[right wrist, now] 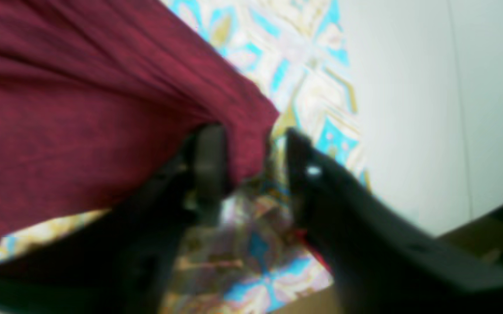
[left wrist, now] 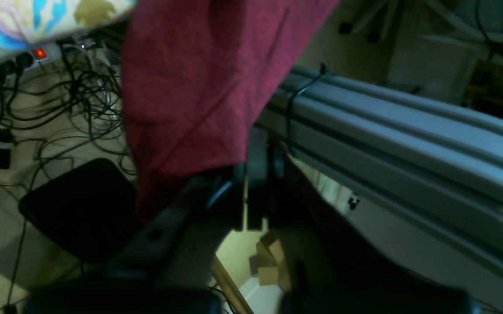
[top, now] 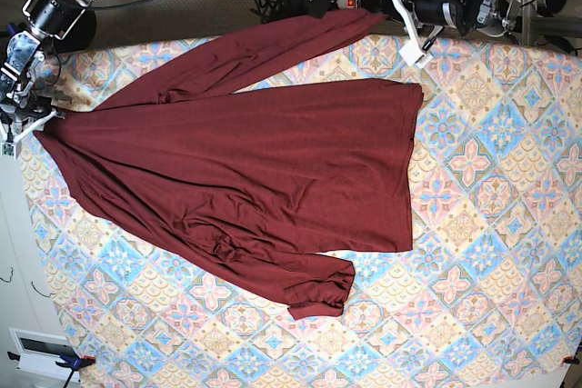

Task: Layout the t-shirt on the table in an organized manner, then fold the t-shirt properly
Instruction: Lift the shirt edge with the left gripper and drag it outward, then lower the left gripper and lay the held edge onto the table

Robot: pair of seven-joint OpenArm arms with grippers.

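The dark maroon t-shirt lies spread on the patterned table, hem to the right and one long sleeve running along the far edge. At that edge my left gripper holds the sleeve's end. In the left wrist view the gripper is shut, and the maroon cloth hangs down to its tips. My right gripper is at the table's left edge by the shirt's shoulder corner. In the right wrist view the right gripper has its jaws apart, with the t-shirt's edge lying between them above the tablecloth.
Beyond the far table edge a grey aluminium rail runs past the left gripper. Tangled cables, a power strip and a black seat lie on the floor below. The second sleeve is bunched near the table's middle.
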